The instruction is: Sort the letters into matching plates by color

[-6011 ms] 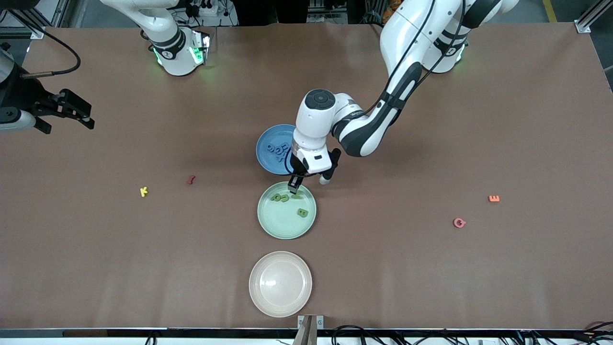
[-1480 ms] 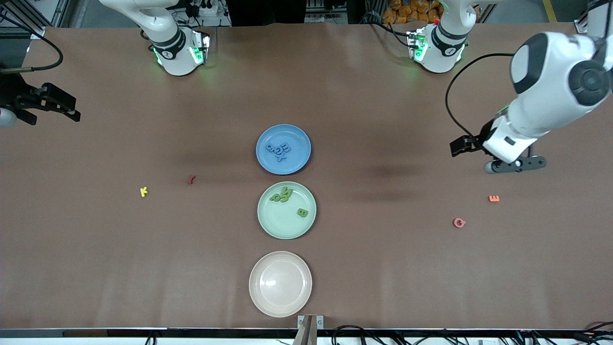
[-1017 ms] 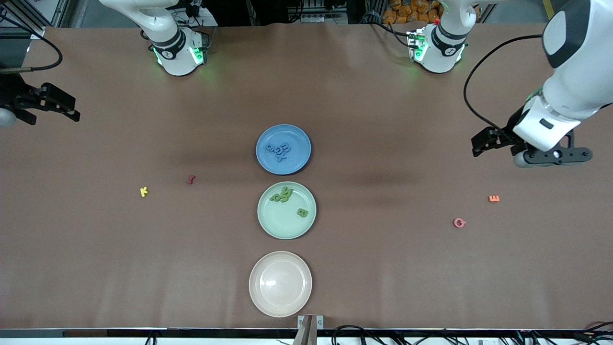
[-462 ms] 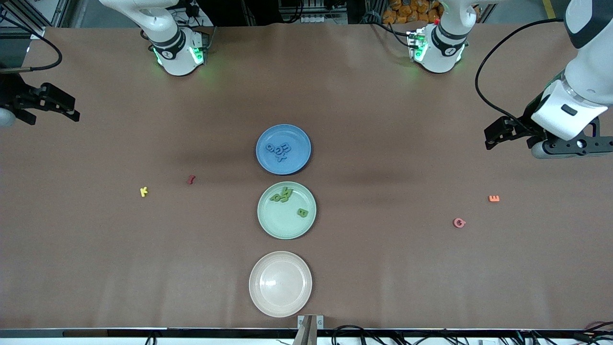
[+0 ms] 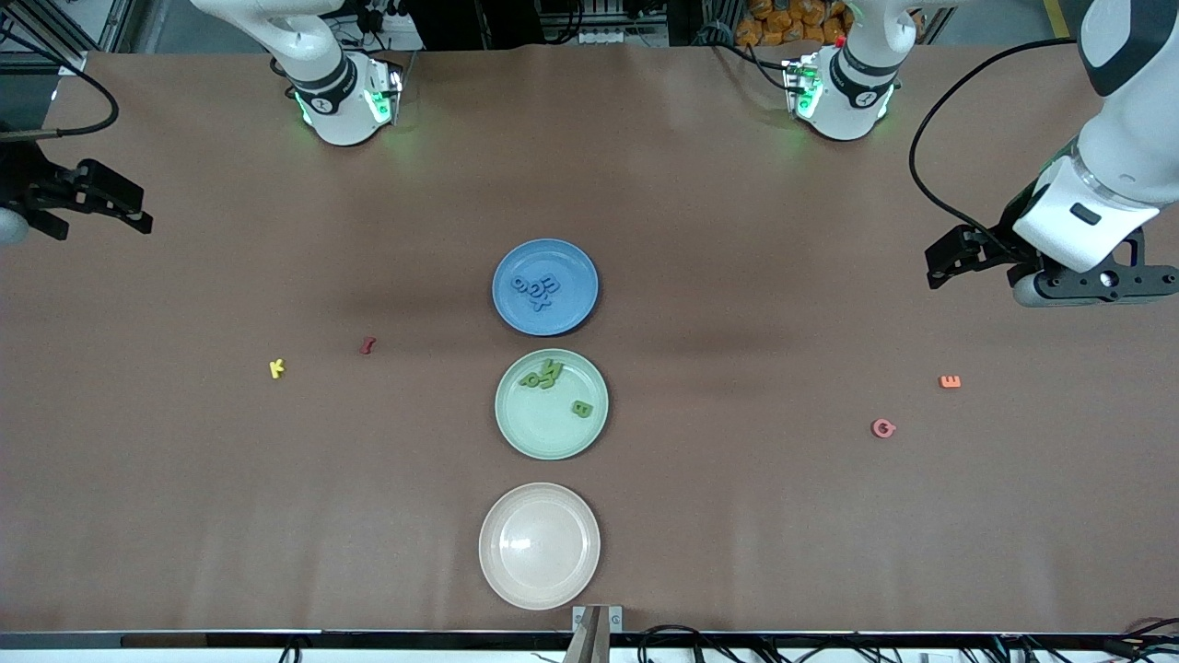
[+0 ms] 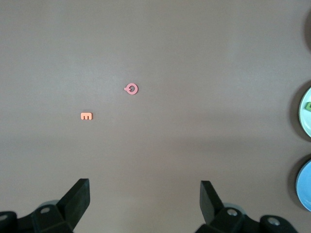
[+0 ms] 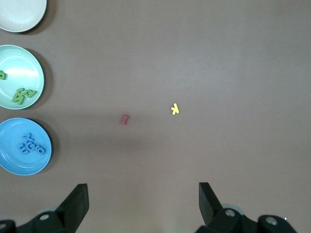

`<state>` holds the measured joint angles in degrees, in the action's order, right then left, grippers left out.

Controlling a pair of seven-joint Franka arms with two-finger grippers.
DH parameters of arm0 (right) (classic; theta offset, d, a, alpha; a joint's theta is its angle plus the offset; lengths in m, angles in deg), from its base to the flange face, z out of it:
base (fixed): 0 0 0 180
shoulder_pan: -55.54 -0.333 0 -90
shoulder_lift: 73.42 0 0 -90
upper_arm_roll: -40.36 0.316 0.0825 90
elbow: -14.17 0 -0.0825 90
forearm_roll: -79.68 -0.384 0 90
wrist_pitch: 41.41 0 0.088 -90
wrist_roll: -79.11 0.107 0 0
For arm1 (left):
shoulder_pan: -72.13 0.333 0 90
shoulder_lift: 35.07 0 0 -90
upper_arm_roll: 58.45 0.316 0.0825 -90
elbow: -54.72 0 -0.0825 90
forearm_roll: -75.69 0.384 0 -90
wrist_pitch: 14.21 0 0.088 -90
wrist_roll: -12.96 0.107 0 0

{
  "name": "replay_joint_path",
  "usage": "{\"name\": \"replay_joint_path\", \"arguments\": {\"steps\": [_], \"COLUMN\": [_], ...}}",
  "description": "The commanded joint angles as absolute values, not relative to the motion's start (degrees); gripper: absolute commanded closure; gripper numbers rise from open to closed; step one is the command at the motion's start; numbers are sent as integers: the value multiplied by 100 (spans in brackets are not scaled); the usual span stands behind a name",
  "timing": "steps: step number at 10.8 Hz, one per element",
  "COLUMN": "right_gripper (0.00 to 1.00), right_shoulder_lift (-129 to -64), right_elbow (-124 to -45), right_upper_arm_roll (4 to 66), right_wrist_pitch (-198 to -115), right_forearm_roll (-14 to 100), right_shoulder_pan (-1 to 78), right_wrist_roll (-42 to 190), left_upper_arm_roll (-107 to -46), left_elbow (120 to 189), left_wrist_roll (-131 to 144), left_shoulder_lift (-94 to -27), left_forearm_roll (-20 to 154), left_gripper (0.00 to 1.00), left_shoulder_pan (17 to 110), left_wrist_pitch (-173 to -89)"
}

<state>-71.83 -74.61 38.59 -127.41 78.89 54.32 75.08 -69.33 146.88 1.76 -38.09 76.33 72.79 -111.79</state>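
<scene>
The left gripper (image 6: 141,204) hangs with jaws spread and empty over bare table, the small orange foam letter (image 6: 86,116) and pink foam letter (image 6: 130,89) lying well apart ahead of its fingertips. The right gripper (image 7: 141,204) waits likewise released, the dark red letter (image 7: 124,119) and yellow letter (image 7: 175,109) ahead of it. Blue letters (image 5: 537,291) lie in the round blue plate (image 5: 571,267), green letters (image 5: 553,382) in the mint green plate (image 5: 543,433).

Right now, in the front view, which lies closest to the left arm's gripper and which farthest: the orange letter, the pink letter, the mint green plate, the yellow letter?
From the open left gripper, over the table's left-arm end:
1. Small orange foam letter E, at that same end.
2. Small pink foam letter, beside it, nearer the camera.
3. Round mint green plate, mid-table.
4. Small yellow foam letter K, toward the right arm's end.
</scene>
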Motion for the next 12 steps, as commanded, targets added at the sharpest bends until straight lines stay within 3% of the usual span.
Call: {"name": "replay_joint_path", "arguments": {"steps": [1, 12], "right_gripper": [0, 0], "right_shoulder_lift": [-7236, -7236], "right_elbow": [-7311, -7319], "right_upper_arm_roll": [3799, 3799], "right_wrist_pitch": [-12648, -12657], "right_forearm_roll": [7871, 7853], "right_shoulder_pan": [5361, 5370], "right_wrist_roll": [7481, 7481], "left_upper_arm_roll": [-6943, -7066], "left_elbow": [14525, 14595], "left_wrist_roll": [276, 224], "left_shoulder_lift": [-3867, -3876], "left_forearm_roll": [7578, 8122], "left_gripper": [0, 0], "left_shoulder_pan": [7300, 7230], "left_wrist_pitch": [-11027, -10931]}}
